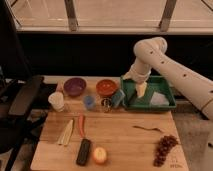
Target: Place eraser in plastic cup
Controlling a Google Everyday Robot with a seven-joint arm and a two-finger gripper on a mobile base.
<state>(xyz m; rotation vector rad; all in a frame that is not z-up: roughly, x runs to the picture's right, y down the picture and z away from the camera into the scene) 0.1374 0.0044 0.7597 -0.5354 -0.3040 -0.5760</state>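
Note:
The eraser (83, 151), a flat black oblong block, lies at the front left of the wooden table, beside a yellow-red fruit (100, 155). The plastic cup (89, 101), small and light blue, stands upright further back, between the white cup (56, 101) and a small metal cup (106, 104). My gripper (141, 90) hangs from the white arm over the left part of the green tray (165, 105), far from the eraser and to the right of the blue cup.
A purple bowl (75, 86) and an orange bowl (106, 87) stand at the back. A blue block (117, 97) leans by the tray. A red chili (81, 125), pale sticks (65, 132), a twig (147, 129) and grapes (164, 147) lie on the table. A black chair (20, 100) stands to the left.

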